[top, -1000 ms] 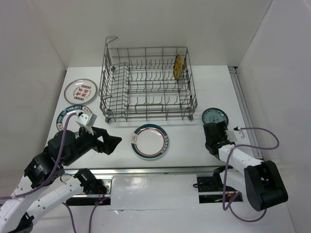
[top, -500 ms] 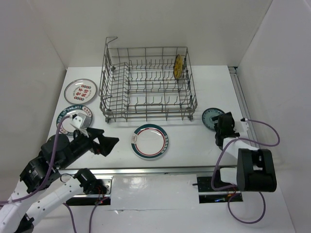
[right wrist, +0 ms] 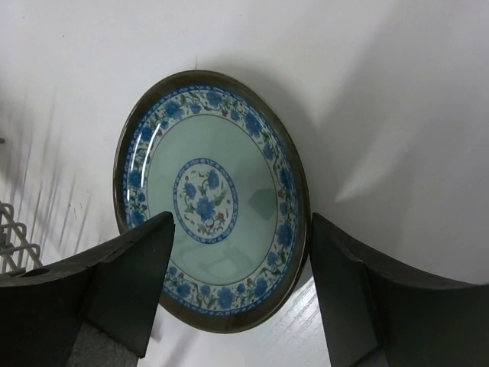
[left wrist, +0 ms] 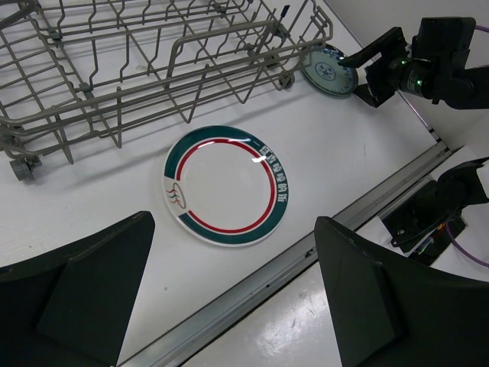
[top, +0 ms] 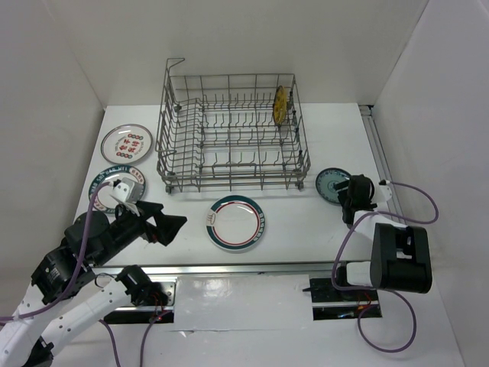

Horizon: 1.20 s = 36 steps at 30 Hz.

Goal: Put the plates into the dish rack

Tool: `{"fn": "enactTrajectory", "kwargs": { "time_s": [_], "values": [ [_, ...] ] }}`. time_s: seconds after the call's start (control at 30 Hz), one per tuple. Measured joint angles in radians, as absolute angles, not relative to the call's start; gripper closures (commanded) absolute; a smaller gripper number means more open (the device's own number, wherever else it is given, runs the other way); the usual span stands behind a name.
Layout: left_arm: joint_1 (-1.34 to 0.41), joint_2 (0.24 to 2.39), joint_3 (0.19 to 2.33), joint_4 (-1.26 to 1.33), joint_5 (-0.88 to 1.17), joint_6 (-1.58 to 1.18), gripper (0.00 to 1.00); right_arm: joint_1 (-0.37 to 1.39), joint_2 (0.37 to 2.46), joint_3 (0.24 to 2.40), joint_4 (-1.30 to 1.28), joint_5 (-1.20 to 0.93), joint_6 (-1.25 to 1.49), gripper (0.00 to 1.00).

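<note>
**Approach to grasp, small teal plate.** Your right fingers [right wrist: 114, 290] are standing apart and bracketing the near rim of the small teal plate [right wrist: 206, 199], one finger on each side. Whether either pad is touching the rim cannot be told. The plate is lying flat on the bench [right wrist: 367, 92], just beside the right-hand end of the dish rack [top: 229, 138], and is not yet lifted.

Your left fingers [left wrist: 92, 298] are spread wide and holding nothing. They are hovering high over the bench to the left of the green-rimmed plate with the red ring [left wrist: 227, 185], which is lying flat in front of the rack.

Inside the rack, one yellow-brown plate [top: 280, 105] is standing on edge near the far right corner. Two more plates are waiting on the bench to the rack's left: a white plate with red marks [top: 127, 143] and a second green-rimmed plate [top: 137, 176], partly hidden by the left arm.

Judged from this, you are working on the second plate of five. The next move is calling for a firm pinch on the thin rim, then a lift that tilts the plate upright so it can slide between two tines. A shallow glazed rim is likely to slip if you are gripping too near its edge.
</note>
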State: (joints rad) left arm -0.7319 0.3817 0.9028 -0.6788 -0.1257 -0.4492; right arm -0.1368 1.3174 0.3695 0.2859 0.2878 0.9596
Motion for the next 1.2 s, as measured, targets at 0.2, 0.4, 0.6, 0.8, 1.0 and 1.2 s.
{"fn": "enactTrajectory", "kwargs": {
  "time_s": [0.2,0.4,0.6,0.8,1.0,1.2],
  "values": [
    [-0.732,0.382,0.903,-0.679,-0.126,-0.449,0.0,-0.138,1.312,0.373,0.246,0.281,0.971,0.37],
    [-0.732,0.381,0.903,-0.679,-0.131,-0.449,0.0,-0.15,1.304,0.374,0.188,0.278,0.982,0.57],
    [-0.732,0.376,0.903,-0.68,-0.137,-0.449,0.0,-0.158,1.307,0.374,0.168,0.273,0.993,0.71],
    [-0.732,0.375,0.903,-0.68,-0.14,-0.449,0.0,-0.172,1.347,0.405,0.167,0.252,0.997,0.79],
    [-0.732,0.365,0.902,-0.68,-0.143,-0.449,0.0,-0.178,1.359,0.412,0.165,0.241,1.008,0.97],
    [-0.732,0.36,0.902,-0.68,-0.144,-0.449,0.0,-0.178,1.339,0.414,0.142,0.244,1.015,1.0]
  ]
}}
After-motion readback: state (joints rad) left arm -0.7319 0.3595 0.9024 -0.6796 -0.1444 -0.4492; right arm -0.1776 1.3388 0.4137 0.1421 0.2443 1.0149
